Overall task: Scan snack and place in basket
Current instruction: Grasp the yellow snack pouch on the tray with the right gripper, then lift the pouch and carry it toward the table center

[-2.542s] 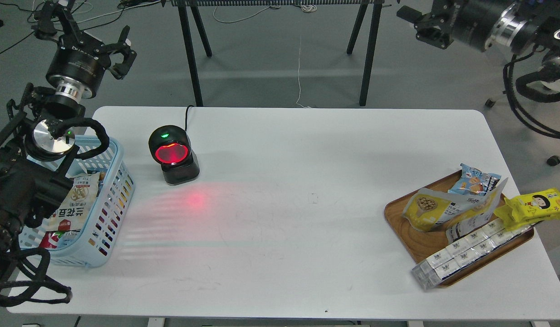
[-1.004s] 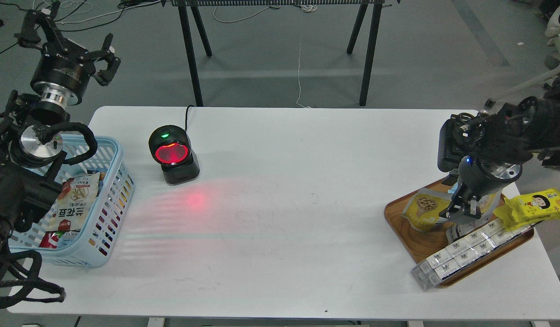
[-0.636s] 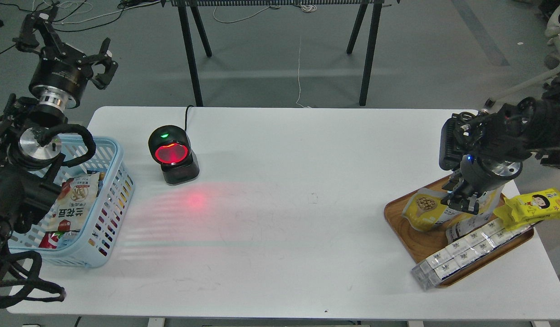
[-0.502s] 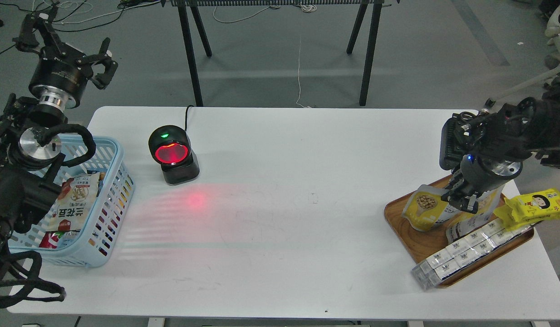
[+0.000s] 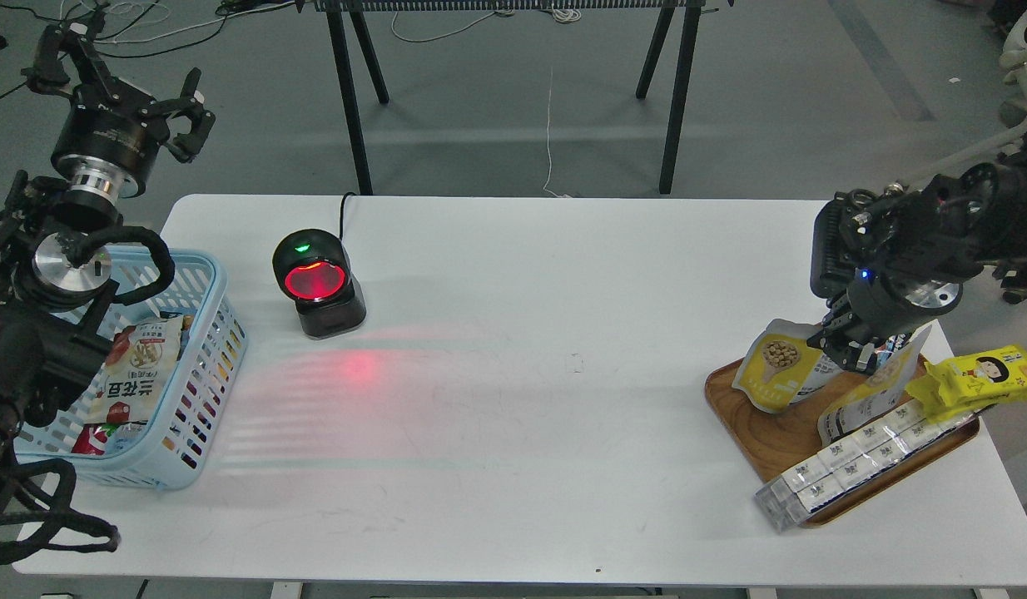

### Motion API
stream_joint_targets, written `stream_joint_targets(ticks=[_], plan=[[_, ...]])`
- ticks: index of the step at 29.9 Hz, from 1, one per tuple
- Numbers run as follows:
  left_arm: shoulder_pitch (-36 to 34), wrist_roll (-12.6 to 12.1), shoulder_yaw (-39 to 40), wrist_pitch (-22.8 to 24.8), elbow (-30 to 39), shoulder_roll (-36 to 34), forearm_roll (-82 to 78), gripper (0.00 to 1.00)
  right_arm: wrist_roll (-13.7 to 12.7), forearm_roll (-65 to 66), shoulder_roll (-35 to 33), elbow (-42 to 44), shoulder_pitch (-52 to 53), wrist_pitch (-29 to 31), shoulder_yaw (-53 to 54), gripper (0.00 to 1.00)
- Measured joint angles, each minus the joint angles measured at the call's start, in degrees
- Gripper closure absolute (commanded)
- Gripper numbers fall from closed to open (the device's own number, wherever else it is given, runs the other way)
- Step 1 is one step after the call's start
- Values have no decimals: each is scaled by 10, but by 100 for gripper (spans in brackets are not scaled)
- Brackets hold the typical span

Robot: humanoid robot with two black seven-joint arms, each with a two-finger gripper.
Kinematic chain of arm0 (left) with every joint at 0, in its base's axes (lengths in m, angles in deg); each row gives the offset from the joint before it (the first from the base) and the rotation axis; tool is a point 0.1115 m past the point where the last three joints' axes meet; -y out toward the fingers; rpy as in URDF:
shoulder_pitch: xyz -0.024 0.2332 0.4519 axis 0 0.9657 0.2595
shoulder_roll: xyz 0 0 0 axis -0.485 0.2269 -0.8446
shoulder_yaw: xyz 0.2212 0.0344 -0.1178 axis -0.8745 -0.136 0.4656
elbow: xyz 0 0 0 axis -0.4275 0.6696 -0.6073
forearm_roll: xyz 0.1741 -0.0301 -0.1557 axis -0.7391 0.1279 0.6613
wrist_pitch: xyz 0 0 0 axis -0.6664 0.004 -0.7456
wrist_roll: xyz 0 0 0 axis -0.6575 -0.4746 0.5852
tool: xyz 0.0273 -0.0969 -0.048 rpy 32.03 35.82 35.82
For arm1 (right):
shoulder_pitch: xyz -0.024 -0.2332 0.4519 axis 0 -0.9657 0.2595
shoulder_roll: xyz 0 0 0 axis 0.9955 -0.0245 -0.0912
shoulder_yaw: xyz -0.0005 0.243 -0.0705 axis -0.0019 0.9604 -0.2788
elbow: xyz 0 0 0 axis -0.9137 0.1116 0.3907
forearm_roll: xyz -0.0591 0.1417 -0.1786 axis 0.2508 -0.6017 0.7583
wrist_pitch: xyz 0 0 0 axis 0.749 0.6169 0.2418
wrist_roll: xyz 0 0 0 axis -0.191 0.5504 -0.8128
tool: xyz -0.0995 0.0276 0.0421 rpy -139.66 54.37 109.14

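Right gripper (image 5: 846,349) on snack (image 5: 778,373)

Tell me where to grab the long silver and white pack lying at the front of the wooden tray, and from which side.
Judging by its shape, grip the long pack across its narrow width just below the middle, coming straight down from above. It lies flat and slanted along the front edge of the tray, its lower end overhanging onto the table, and a pouch stands against the upper part of its back long side.

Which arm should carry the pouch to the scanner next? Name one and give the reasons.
The right. Its claw is already shut on the snack over the wooden tray. The left claw is open, raised behind the basket, far from the pouch.
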Motion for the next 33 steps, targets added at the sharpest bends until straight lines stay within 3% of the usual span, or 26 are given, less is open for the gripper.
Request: stream_joint_targets(ticks=[8,17,29,33], plan=[[0,0,0,0,0,1,0,1,0,30,9,-64,84,-3,3,100],[0,7,-1,0,0,3,0,1,0,21,83,-68,117,-38,46,100],[2,9,-1,0,-8,0,-1,1,0,-136,220,-58,115,-39,85,99],[8,9,-2,0,-13,1,-1,1,0,-175,231,-45,111,-39,87,99]])
